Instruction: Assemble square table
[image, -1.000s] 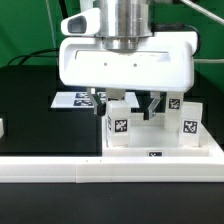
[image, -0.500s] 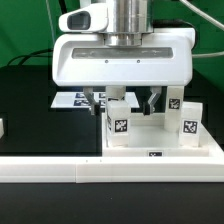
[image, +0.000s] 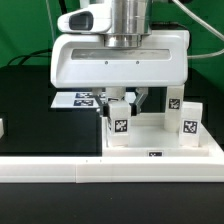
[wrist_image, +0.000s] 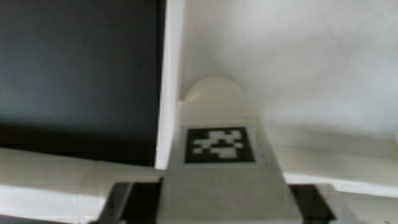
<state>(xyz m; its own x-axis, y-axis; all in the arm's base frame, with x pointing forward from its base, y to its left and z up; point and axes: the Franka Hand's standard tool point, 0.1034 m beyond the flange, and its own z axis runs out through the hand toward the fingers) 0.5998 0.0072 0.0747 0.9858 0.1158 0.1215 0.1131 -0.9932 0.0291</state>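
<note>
Square table slab (image: 160, 145) lies on the black table, against the long white border wall (image: 60, 170). Four tagged legs stand on it; the gripper (image: 122, 102) is directly above the leg (image: 118, 122) at the exterior view's left, fingers (image: 104, 101) closed against its sides. Wrist view: the same leg (wrist_image: 222, 150) between the finger pads (wrist_image: 128, 200), tag facing the camera. Marker board (image: 78, 99) lies behind.

The gripper (image: 121, 100) stands over the square table's slab (image: 160, 136), its fingers closely flanking one upright leg (image: 118, 124). Two more legs (image: 187, 120) stand toward the exterior view's right, leaving open slab between. The border wall (image: 60, 168) bars the near edge.
</note>
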